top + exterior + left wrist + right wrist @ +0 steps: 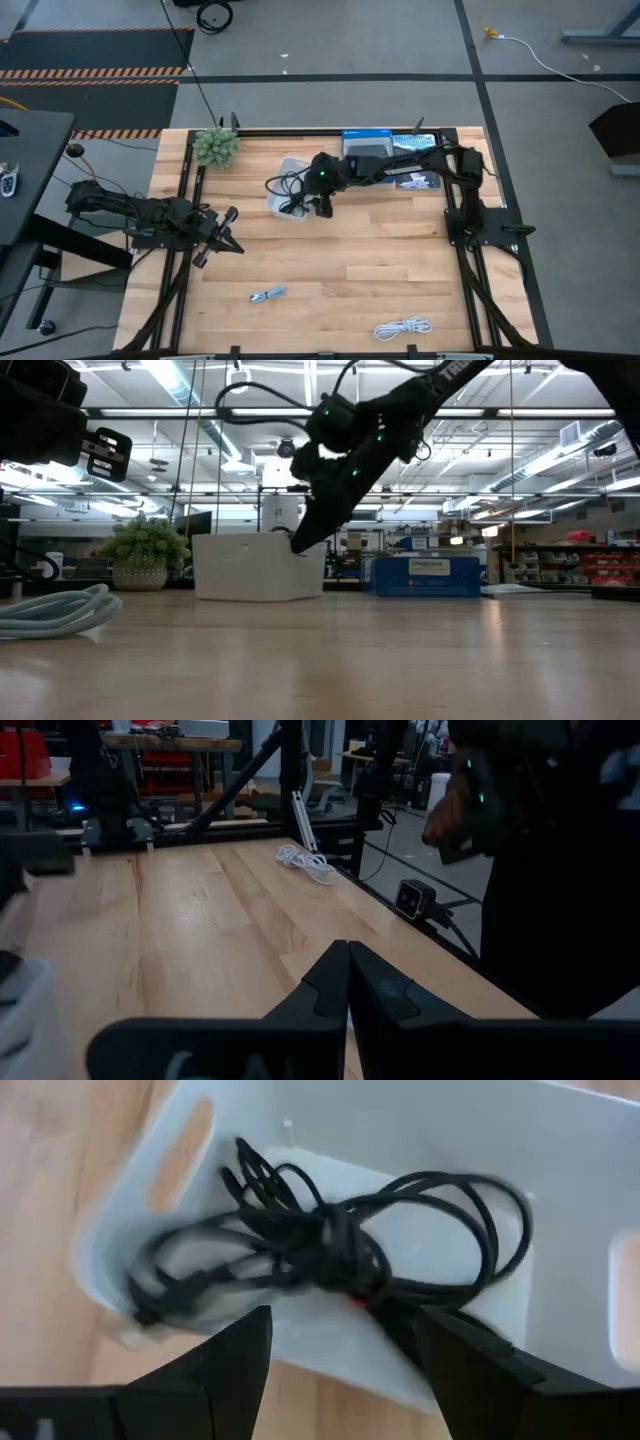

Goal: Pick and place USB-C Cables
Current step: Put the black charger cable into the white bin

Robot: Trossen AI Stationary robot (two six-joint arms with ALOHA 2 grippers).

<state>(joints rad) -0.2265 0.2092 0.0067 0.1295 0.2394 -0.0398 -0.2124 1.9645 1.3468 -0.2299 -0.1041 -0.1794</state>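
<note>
The white bin [283, 166] stands at the table's far middle. Two black cable bundles [330, 1240] lie tangled on its floor, one with a red end [357, 1296]; one loop reaches over the bin's left rim [273, 184]. My right gripper [345, 1370] hovers open just above the bin's near edge [322, 208], fingers on either side of the cables without touching them. The pale blue cable [267, 295] and the white cable [402, 327] lie on the table's near part. My left gripper [225, 235] waits shut at the left side, above the table.
A small potted plant [215, 147] stands at the far left corner. A blue box [390, 145] lies at the far edge behind the right arm. Bare wood stretches between the bin and the two loose cables. The black frame rails run along both sides.
</note>
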